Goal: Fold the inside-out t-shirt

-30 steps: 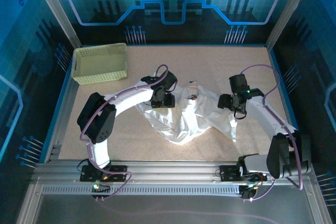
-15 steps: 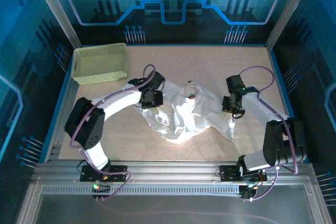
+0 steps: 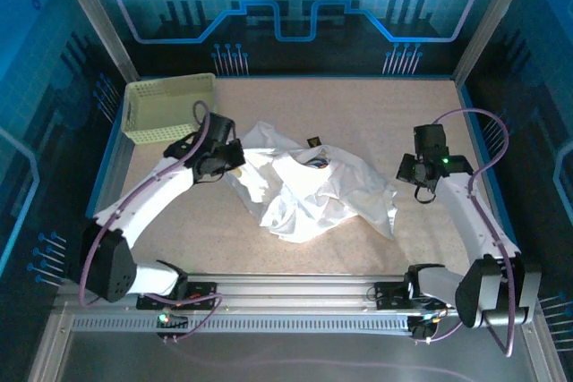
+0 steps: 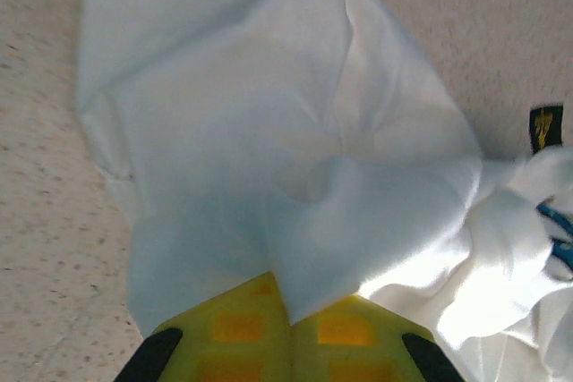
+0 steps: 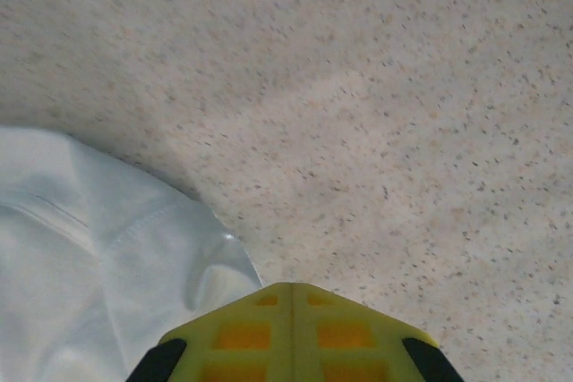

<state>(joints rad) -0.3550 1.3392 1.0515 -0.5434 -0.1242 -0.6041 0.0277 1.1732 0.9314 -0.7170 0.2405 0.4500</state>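
T-shirt (image 3: 313, 194) lies crumpled in a loose heap at the middle of the counter (image 3: 358, 100), between the two arms, with a small dark label (image 3: 313, 141) showing at its far side. The left fingers (image 4: 287, 333) are closed on a bunched fold of the cloth at the heap's left end, near the basket (image 3: 170, 106) in the far left corner. The right fingers (image 5: 291, 300) are pressed together too, high over bare counter at the heap's right end. The shirt's hem sits just beside them, and I cannot tell whether any cloth is caught. That is probably the main risk. If the right side has closed on nothing, a pull from the left alone would drag the whole heap toward the left edge instead of spreading it. The left pinch looks like more than one layer, so a lift could carry a wad and leave the shirt twisted, with its sleeves buried. Pulling further toward the far left corner could bring the arm or cloth against the basket and shove it. A thin grip on the hem could also slip once the cloth goes taut.
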